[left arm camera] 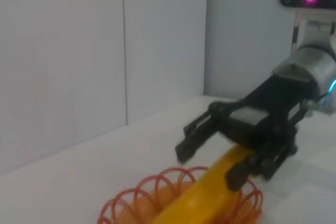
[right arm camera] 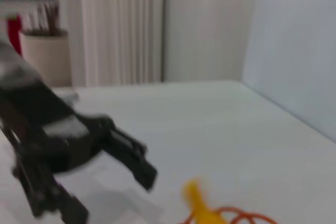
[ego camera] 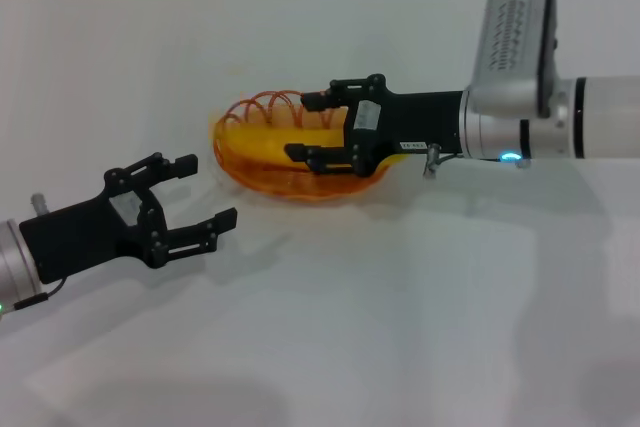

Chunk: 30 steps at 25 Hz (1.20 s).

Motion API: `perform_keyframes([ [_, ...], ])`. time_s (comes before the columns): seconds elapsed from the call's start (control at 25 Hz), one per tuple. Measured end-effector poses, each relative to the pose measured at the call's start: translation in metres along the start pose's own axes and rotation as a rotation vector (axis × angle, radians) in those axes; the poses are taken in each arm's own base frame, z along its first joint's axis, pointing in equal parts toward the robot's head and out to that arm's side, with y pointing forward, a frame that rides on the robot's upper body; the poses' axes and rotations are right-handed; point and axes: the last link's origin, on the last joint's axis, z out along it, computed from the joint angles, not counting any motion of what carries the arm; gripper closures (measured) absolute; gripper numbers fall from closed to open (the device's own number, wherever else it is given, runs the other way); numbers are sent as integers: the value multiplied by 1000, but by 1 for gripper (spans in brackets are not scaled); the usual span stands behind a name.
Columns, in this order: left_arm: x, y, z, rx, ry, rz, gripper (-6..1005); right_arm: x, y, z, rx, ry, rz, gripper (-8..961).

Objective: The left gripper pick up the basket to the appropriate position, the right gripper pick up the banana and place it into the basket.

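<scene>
Everywhere, white tabletop [ego camera: 400,327], pale walls [left arm camera: 63,66].

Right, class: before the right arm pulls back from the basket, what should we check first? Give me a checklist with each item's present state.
1. Banana lies inside the basket: ok.
2. Right tool open, fingers spread either side of the banana: ok.
3. Right tool's fingers clear of the basket's wire loops: cannot tell.
4. Basket resting flat on the white table: ok.
5. Left tool open and apart from the basket, out of the retreat path: ok.
</scene>
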Motion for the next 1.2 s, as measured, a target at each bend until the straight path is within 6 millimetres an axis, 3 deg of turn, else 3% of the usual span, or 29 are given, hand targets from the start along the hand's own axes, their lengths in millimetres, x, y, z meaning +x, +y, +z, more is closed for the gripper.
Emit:
perform_keyframes([
  [0.24,-5,0,-9,25,-4,-9,109,-10,3,-30,-43,-112,19,162],
  [0.44,-6,-1,-10,37,-4,-10,109,10,13,-80,15,-136,25,155],
  [0.6,-10,0,-14,50,-8,-19,109,32,22,-105,51,-106,42,150],
  [0.88,-12,0,-18,68,-10,-25,109,64,32,-129,170,-85,30,150],
  [1.2,-14,-2,-18,85,-24,-24,109,72,27,-139,261,-116,80,150],
])
